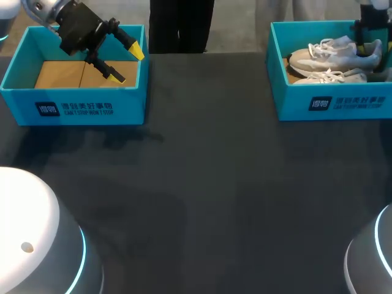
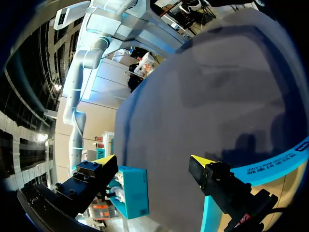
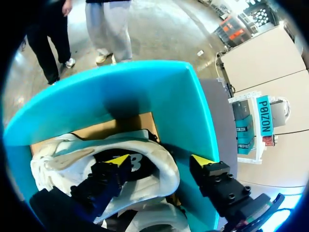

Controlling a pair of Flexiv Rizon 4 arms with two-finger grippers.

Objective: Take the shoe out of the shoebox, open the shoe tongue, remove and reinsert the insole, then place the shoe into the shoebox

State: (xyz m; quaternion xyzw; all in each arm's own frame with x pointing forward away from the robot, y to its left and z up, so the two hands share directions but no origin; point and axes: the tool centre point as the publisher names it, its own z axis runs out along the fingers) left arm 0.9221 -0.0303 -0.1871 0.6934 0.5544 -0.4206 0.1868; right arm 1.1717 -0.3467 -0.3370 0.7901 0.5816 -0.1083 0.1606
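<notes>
On the table [image 1: 214, 184], the left shoebox [image 1: 73, 110] stood at the upper left of the frame and the right shoebox [image 1: 331, 105] at the upper right, well apart. The left gripper [image 1: 127, 63] hung above the left shoebox's right half, fingers apart. Two shoes lay side by side in the right shoebox, the rear shoe [image 1: 334, 55] behind the front shoe [image 1: 331, 76], heels toward the frame's right. There the right gripper [image 3: 161, 162] straddled the rear shoe's heel, one finger inside the opening, the other between heel and box wall.

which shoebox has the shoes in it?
The right shoebox, holding two white sneakers; the left shoebox shows only its bare cardboard floor.
</notes>
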